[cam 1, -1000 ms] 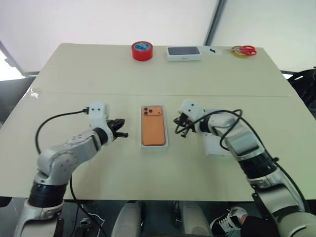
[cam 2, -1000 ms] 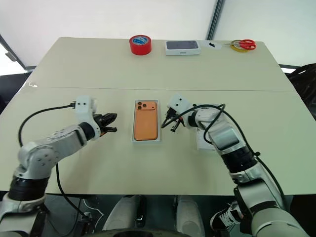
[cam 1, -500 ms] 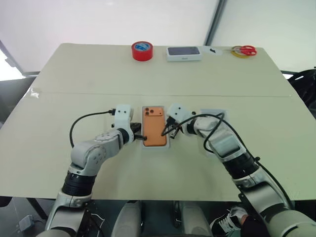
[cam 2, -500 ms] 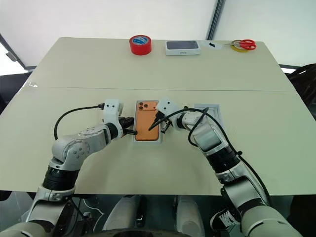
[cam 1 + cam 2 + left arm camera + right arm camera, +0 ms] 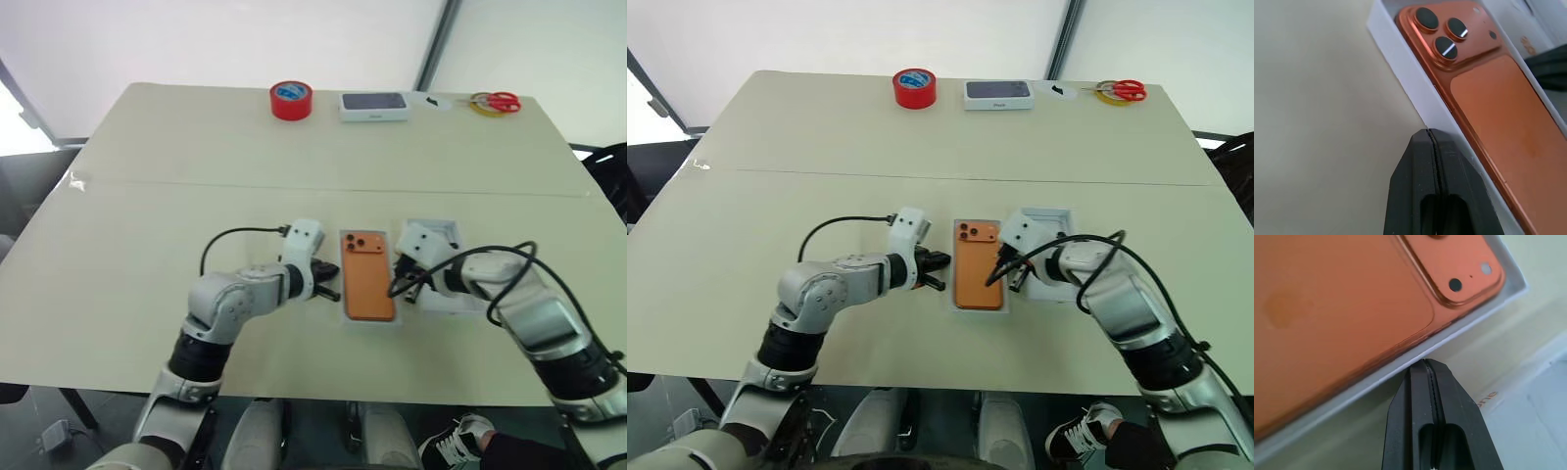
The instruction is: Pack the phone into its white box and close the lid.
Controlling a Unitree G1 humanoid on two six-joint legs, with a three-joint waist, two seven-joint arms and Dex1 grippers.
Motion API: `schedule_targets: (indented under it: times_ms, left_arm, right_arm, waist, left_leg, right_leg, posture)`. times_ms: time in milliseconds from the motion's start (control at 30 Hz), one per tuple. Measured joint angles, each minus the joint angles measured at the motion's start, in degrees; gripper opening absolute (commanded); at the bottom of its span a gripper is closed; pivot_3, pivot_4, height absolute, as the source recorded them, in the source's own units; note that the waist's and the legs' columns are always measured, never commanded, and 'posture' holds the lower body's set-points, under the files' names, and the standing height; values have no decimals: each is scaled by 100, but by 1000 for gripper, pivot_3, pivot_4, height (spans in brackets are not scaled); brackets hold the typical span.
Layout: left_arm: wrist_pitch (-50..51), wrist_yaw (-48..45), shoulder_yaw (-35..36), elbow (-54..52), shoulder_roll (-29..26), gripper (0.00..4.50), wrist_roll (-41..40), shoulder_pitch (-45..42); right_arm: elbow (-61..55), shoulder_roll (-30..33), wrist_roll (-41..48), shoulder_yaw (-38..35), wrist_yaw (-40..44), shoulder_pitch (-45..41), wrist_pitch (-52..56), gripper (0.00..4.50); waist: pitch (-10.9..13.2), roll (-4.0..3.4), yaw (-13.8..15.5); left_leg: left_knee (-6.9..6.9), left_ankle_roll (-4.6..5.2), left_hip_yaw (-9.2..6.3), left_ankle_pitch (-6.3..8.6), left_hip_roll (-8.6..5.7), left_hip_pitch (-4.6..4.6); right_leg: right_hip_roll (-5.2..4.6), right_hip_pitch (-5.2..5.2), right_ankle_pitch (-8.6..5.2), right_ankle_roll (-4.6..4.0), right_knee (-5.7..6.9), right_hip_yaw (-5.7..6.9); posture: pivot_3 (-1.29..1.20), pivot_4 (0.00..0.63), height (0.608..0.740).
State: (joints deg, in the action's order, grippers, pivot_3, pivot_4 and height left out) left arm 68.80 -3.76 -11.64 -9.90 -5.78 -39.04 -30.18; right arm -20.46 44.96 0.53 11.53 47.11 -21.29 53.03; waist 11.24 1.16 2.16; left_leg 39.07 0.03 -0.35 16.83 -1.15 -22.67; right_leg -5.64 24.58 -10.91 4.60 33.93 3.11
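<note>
**Phone in its box, both claws pressed together at the rim**

On the tabletop [image 5: 147, 196], seen from the head's left eye, the white box [image 5: 368, 319] holds the phone [image 5: 366, 277], orange back up with its lenses at the far corner. The left claw [image 5: 327, 289] sits just beside the box's left rim, the right claw [image 5: 402, 286] just beside its right rim. The lid [image 5: 437, 233] lies open side up beside the box, partly under the right arm. At the far edge stand a red tape roll [image 5: 291, 100], a dark-screened device on a white base [image 5: 373, 105] and red-handled scissors [image 5: 495, 100].

From the left wrist, the two black fingers [image 5: 1415, 181] are pressed together, holding nothing, their tip at the box's white wall; the phone fills the tray almost to the rim.

From the right wrist, the fingers [image 5: 1418, 406] are likewise pressed together and empty, the tip at the box's other wall. Orange lettering shows on the white surface beside it, too partial to read.
</note>
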Motion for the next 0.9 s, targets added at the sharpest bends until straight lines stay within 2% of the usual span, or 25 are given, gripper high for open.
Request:
schedule_targets:
  times_ms: [467, 500, 567, 667, 767, 900]
  left_arm:
    - [175, -662, 9, 197, 179, 22, 249, -114]
    - [185, -704, 87, 159, 138, 0, 237, -102]
    - [206, -747, 236, -14, 20, 0, 222, -48]
    - [197, -857, 489, -450, -278, 0, 205, 257]
    - [-144, -1081, 552, -764, -689, 0, 293, 591]
    - [-1369, -1748, 142, -1206, -1574, 0, 896, 922]
  right_arm:
    - [-305, 552, 385, -451, 158, 491, 94, 0]
    - [-303, 638, 540, -614, 272, 492, 114, 528]
    - [-301, 838, 747, -864, 436, 482, 198, 1267]
    - [-305, 1153, 1155, -1338, 712, 424, 437, 2742]
    - [-303, 1175, 1456, -1526, 732, 173, 819, 2742]
    - [-93, 1061, 1778, -1482, 520, -368, 1689, 2742]
  waist:
    - [0, 0, 9]
    - [1, 0, 6]
    - [1, 0, 4]
    - [1, -1, -14]
    - [1, -2, -15]
    - [1, -3, 4]
  left_leg:
    - [4, 0, -1, 0, 3, -2]
    - [5, 0, -1, 0, 3, -3]
    - [4, 0, -1, 0, 4, -3]
    - [3, 0, -1, 0, 10, 0]
    - [4, 0, 0, 0, 12, 3]
    - [8, -4, 3, -2, 12, 1]
  right_leg:
    - [2, 1, -2, -1, 0, 0]
    - [2, 1, -2, -1, 0, -1]
    - [2, 2, -2, -1, 0, 0]
    - [5, 3, -2, -2, 1, 0]
    - [6, 4, -3, -5, 5, 0]
    - [3, 5, 2, -21, 2, -2]
  posture:
    - [0, 150, 738]
    - [0, 150, 738]
    - [0, 150, 738]
    - [0, 150, 738]
    - [0, 150, 738]
    - [0, 150, 738]
